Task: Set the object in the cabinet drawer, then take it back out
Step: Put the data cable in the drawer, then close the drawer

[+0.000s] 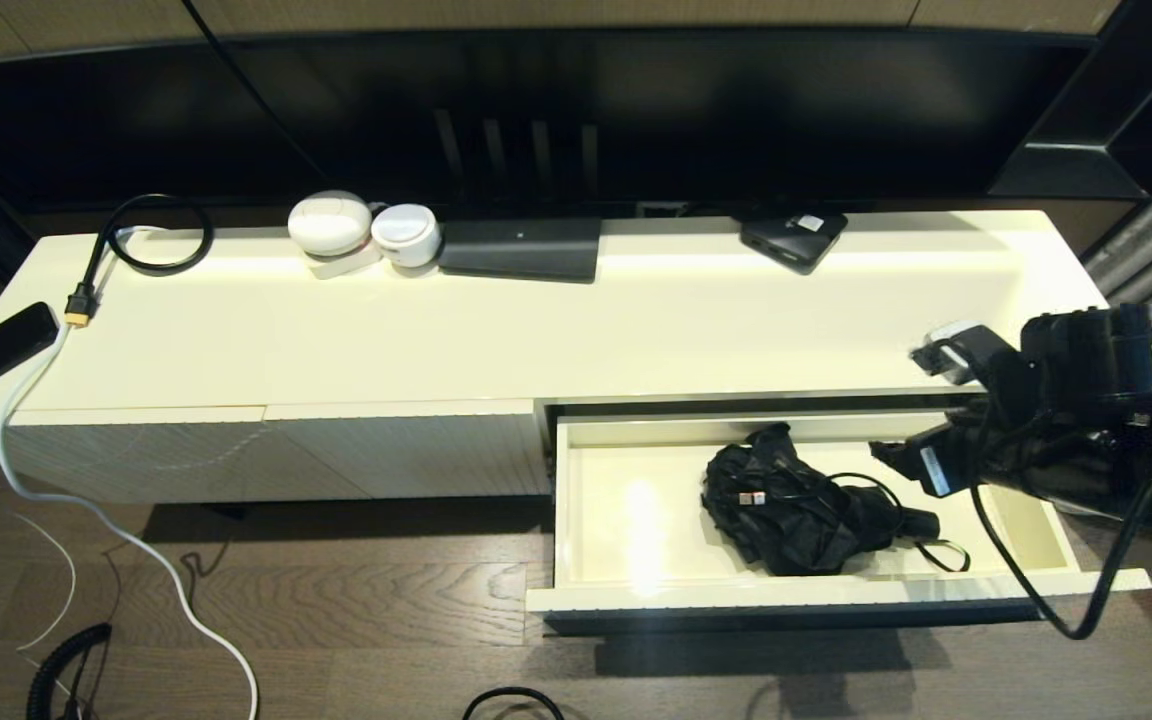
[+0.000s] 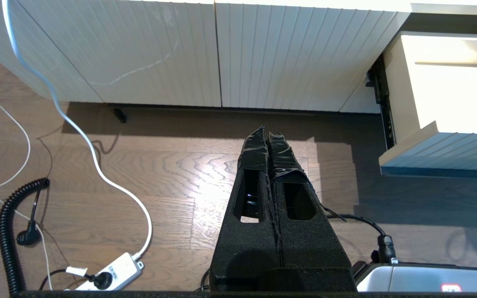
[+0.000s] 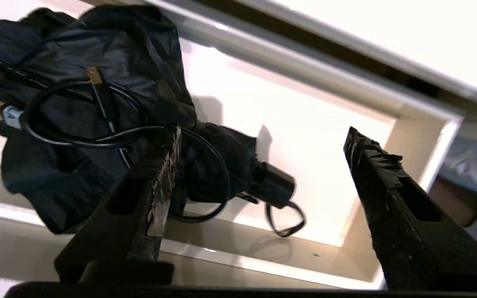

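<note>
1. I see the wide, shallow cream-white cabinet drawer (image 1: 591, 500) pulled out of the right half of the long, low cream cabinet (image 1: 636, 320), its smooth inside lit.
2. A folded black fabric umbrella (image 1: 801, 515) lies on the drawer floor, right of the middle, with its short handle and wrist loop pointing at the drawer's right wall and a thin black cord looped over its canopy.
3. My right gripper (image 1: 886, 455) hangs over the drawer's right end, near the back wall, just beside the umbrella's handle. Its black fingers (image 3: 155, 182) stand wide apart and hold nothing; in the right wrist view one finger crosses in front of the canopy.
4. My left gripper (image 2: 266, 136) is parked above the dark wooden floor (image 2: 172, 165) before the ribbed cabinet front, its fingers pressed together.
</note>
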